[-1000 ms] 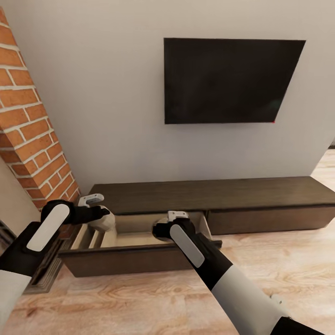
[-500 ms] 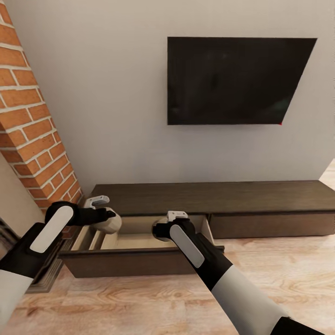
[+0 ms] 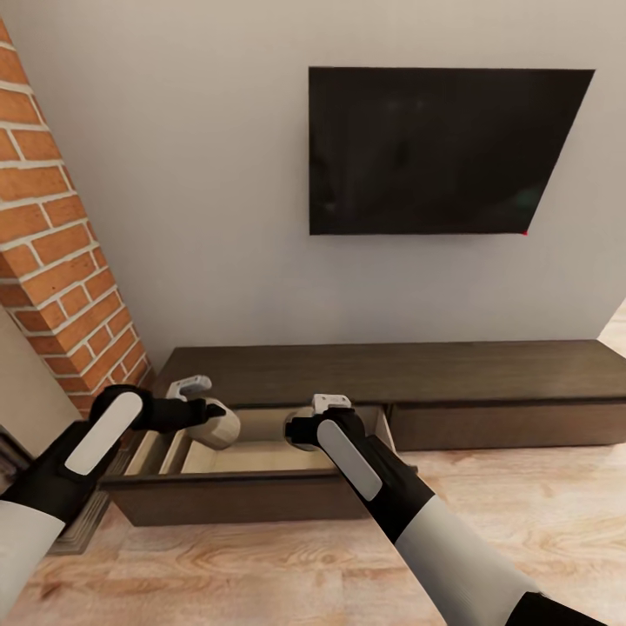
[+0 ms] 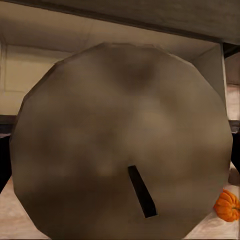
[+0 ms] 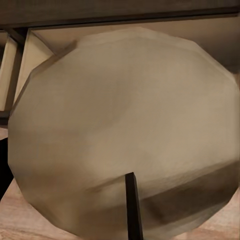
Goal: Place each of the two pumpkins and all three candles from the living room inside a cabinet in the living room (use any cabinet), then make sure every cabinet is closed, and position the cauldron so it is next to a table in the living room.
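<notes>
— Any writing or labels on anything?

— None that I can read. The dark TV (image 3: 443, 149) on the wall is blank, and the cabinet (image 3: 452, 369) has plain fronts.

— Where are the candles?

— One in each claw. The left gripper (image 3: 209, 407) is clamped on a beige candle (image 3: 223, 428) over the left end of the open drawer (image 3: 235, 496); from its wrist the wick end (image 4: 120, 145) faces the camera. The right gripper (image 3: 300, 428) holds another candle (image 5: 125, 135) above the drawer's middle. In the head view that candle is mostly hidden behind the wrist.

— Pumpkins?

— One pumpkin (image 4: 227, 205) peeks past the left candle's edge; I can't tell what it rests on.

— Room to move?

— The drawer is pulled out over the wooden floor (image 3: 522, 513), its tan inside open beneath both candles. The brick column (image 3: 61, 261) stands close to the left arm. The drawer to the right is shut.
</notes>
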